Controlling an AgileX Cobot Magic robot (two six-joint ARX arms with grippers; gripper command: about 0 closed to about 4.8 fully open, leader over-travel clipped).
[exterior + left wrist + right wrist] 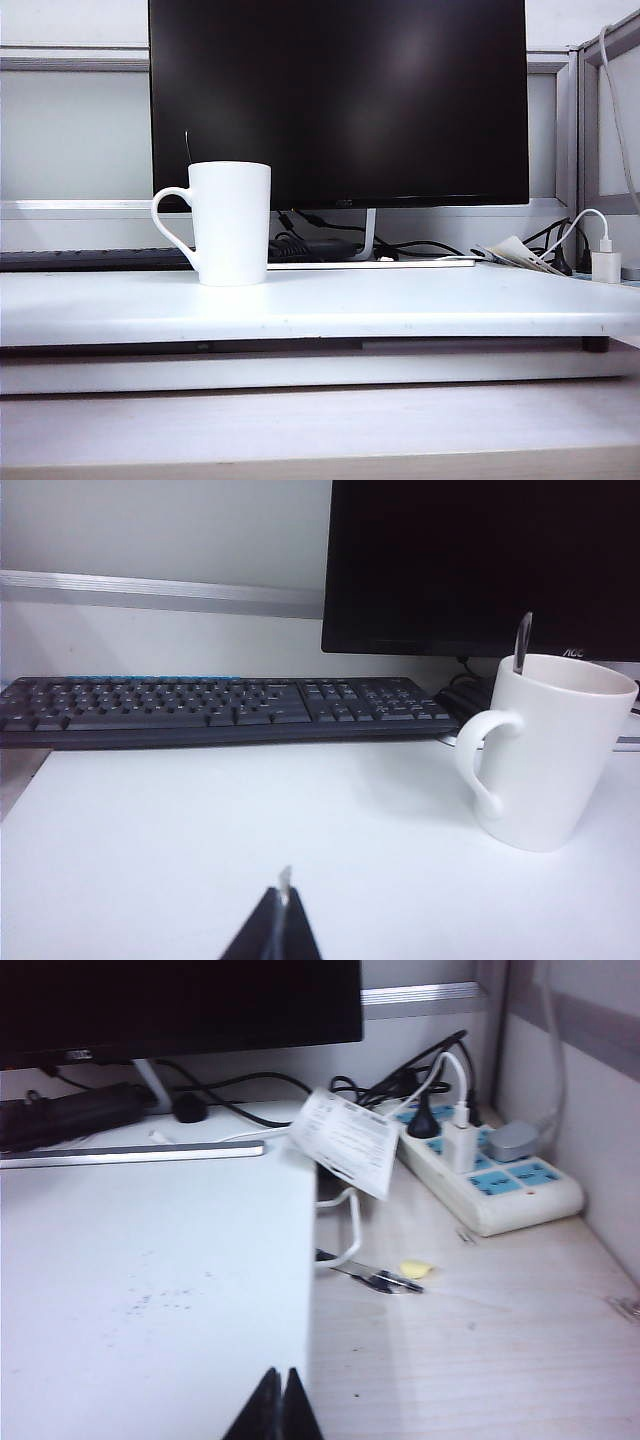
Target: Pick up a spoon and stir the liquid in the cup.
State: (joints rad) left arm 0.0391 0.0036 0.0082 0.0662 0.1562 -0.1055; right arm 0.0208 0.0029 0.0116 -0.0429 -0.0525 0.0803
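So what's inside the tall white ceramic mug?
A thin grey metal spoon handle sticks up out of the tall white ceramic mug. The mug's wall hides the spoon's bowl and any liquid. Both grippers, left and right, are shut, away from it.

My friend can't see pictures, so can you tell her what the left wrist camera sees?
A tall white cup stands on a white table with a thin grey spoon handle poking out of its top. Behind it are a black keyboard and a dark monitor. The left gripper, shut, hovers over the table, away from the cup.

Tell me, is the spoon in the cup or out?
In: the spoon's thin handle sticks up above the cup's rim.
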